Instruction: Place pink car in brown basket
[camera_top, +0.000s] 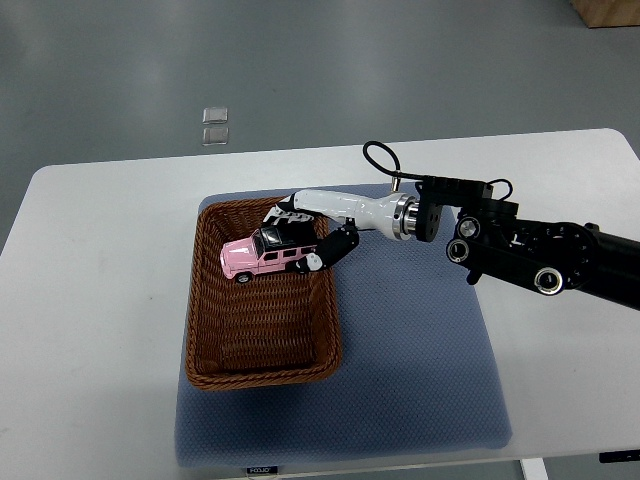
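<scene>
The right robot hand (305, 240) grips the pink car (262, 256) at its rear, over the far end of the basket (262, 372). The car's long axis runs crosswise, nose pointing away from the hand; it looks ready to release.

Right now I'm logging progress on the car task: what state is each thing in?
Car: upright, over the basket's far end, held; whether it touches the bottom I cannot tell.
Basket: upright on the mat, holding nothing but the car.
Right hand: fingers closed on the car.
Mat: flat on the table.
Left hand: not in view.
</scene>
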